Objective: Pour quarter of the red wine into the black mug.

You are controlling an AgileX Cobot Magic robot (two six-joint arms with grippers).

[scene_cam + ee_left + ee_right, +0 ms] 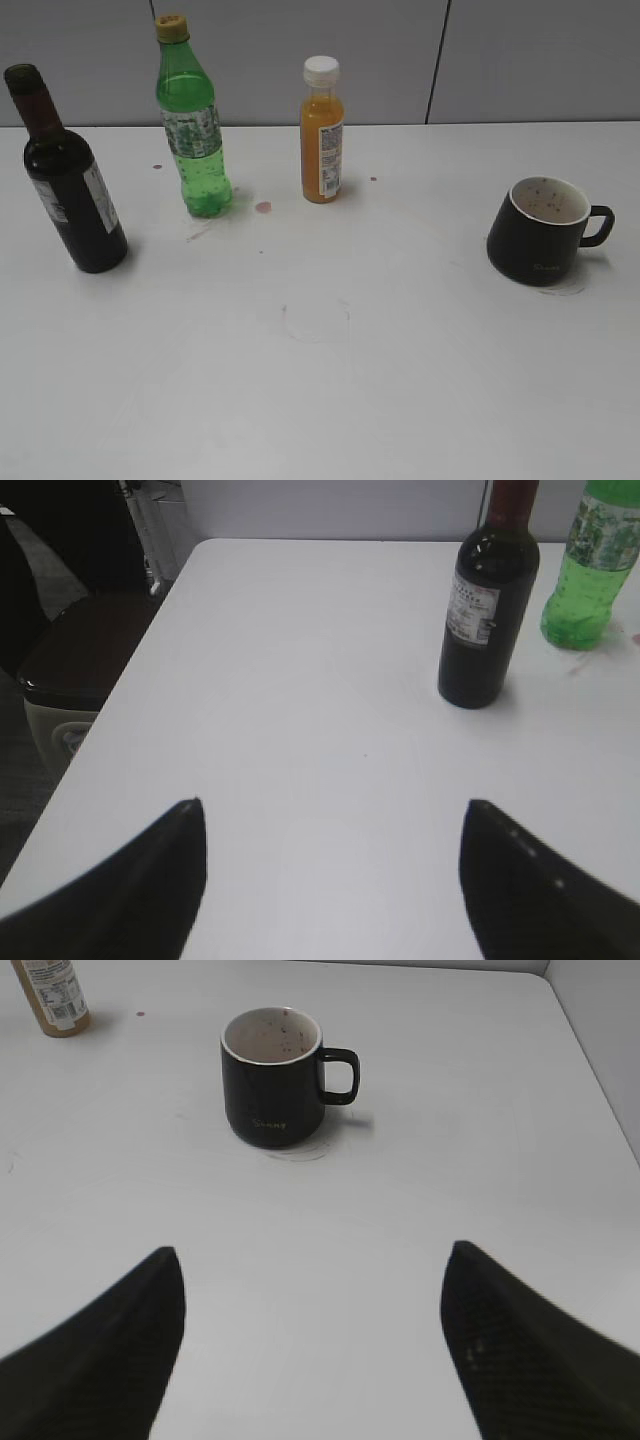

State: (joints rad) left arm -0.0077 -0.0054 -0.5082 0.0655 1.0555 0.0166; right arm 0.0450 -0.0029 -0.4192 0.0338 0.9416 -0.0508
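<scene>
The dark wine bottle (72, 195) with a white label stands upright at the left of the white table; it also shows in the left wrist view (487, 610). The black mug (540, 232) stands at the right, handle pointing right, its white inside speckled red; it also shows in the right wrist view (272, 1075). My left gripper (332, 805) is open and empty, short of the bottle and to its left. My right gripper (312, 1252) is open and empty, short of the mug. Neither gripper shows in the exterior view.
A green plastic bottle (192, 125) and an orange juice bottle (322, 130) stand at the back between the wine bottle and the mug. Small reddish stains (263, 207) mark the table near the green bottle. The table's left edge (120, 690) borders a dark chair.
</scene>
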